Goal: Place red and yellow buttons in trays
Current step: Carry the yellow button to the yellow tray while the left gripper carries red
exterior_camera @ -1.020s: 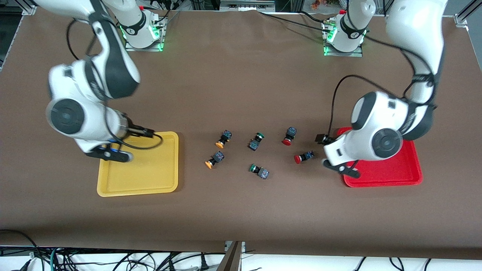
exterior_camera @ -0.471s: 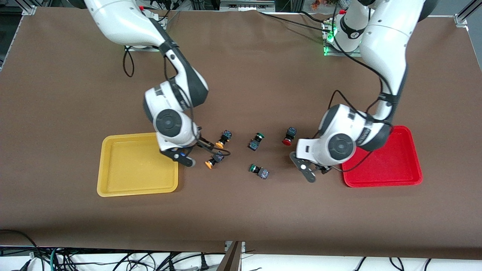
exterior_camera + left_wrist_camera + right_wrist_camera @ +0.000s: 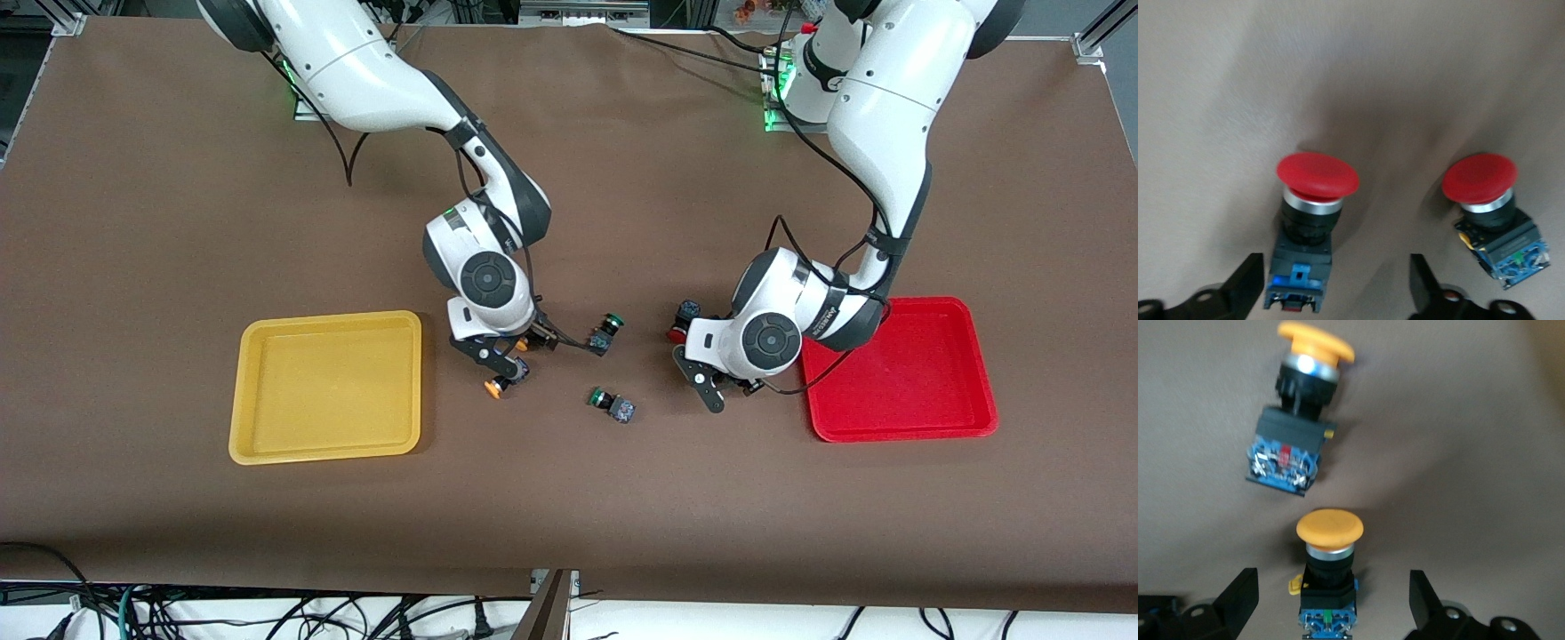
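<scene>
My right gripper (image 3: 503, 363) is open, low over the two orange-yellow buttons. In the right wrist view one yellow button (image 3: 1328, 580) lies between the open fingertips (image 3: 1238, 600), and the second one (image 3: 1300, 407) lies just ahead. Two orange caps show in the front view. My left gripper (image 3: 722, 382) is open over the red buttons. One red button (image 3: 1310, 227) lies between its fingertips (image 3: 1248, 287), and the second one (image 3: 1491, 213) lies beside them and also shows in the front view (image 3: 681, 325). The yellow tray (image 3: 324, 391) and the red tray (image 3: 898, 382) hold nothing.
Two green-capped buttons lie between the grippers, one (image 3: 605, 332) by the right gripper and one (image 3: 613, 404) nearer the front camera. The yellow tray is toward the right arm's end, the red tray toward the left arm's end.
The right gripper swung from over the yellow tray to the yellow buttons. The left gripper moved from the red tray's edge to the red buttons. No button has moved.
</scene>
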Controlling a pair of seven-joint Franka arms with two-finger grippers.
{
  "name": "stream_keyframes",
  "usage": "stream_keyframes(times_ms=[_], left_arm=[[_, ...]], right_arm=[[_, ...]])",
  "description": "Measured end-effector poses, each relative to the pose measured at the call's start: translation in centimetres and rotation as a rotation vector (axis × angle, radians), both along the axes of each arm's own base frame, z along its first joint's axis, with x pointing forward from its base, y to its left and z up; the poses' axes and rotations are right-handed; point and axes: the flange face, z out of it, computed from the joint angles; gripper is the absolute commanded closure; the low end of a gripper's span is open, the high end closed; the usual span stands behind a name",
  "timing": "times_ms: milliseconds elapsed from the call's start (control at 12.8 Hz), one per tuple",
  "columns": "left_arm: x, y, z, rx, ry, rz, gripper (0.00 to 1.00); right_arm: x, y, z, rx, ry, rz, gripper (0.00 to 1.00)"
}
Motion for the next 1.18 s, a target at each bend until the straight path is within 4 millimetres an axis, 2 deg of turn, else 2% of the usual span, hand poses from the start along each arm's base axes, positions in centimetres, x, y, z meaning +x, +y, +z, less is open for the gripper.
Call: stream_keyframes(times_ms=[78, 157, 235, 392, 471, 549, 627, 706, 784, 863, 941, 1020, 1098, 1176], left_arm=[[-0.1, 0.1, -0.3, -0.001, 0.001, 0.000, 0.92], [-0.1, 0.1, -0.3, -0.002, -0.004, 0.001, 1.00], [0.1, 0.2, 0.0, -0.003, -0.008, 0.002, 1.00], [0.3, 0.3, 0.7, -0.003, -0.012, 0.003, 1.00], [0.5, 0.5, 2.0, 0.006, -0.003, 0.006, 1.00], [0.8, 1.2, 4.1, 0.027, 0.017, 0.014, 1.00], [1.2, 2.7, 6.5, 0.055, 0.042, 0.036, 0.98], [1.6, 4.9, 8.8, 0.075, 0.059, 0.064, 0.98], [2.0, 7.5, 10.4, 0.093, 0.069, 0.079, 0.97], [2.4, 10.4, 11.1, 0.121, 0.075, 0.081, 0.96], [2.7, 13.2, 11.0, 0.148, 0.083, 0.076, 0.94], [2.9, 15.4, 10.3, 0.180, 0.092, 0.069, 0.82], [2.9, 17.3, 9.2, 0.214, 0.099, 0.065, 0.54], [3.2, 18.6, 7.9, 0.230, 0.092, 0.064, 0.01]], right_arm=[[-0.4, 0.4, -0.6, -0.004, 0.006, 0.006, 0.33], [-0.8, 0.8, -1.0, -0.008, 0.010, 0.010, 0.76], [-1.1, 1.0, -1.2, -0.009, 0.012, 0.013, 0.99], [-1.0, 1.0, -1.1, -0.009, 0.010, 0.013, 1.00], [-0.8, 0.9, -1.0, -0.008, 0.005, 0.013, 1.00], [-0.4, 0.7, -0.5, -0.005, -0.002, 0.015, 1.00], [0.3, 0.1, 0.3, -0.005, -0.007, 0.021, 1.00], [1.4, -1.4, 1.5, -0.010, 0.004, 0.041, 1.00], [2.9, -3.7, 3.2, -0.017, 0.026, 0.074, 1.00], [4.5, -7.0, 5.1, -0.020, 0.054, 0.117, 1.00], [6.4, -11.3, 6.8, -0.014, 0.082, 0.168, 1.00], [8.1, -16.0, 8.2, -0.001, 0.108, 0.221, 1.00], [9.6, -20.9, 8.9, 0.015, 0.132, 0.271, 1.00], [10.7, -25.4, 9.0, 0.033, 0.155, 0.316, 1.00]])
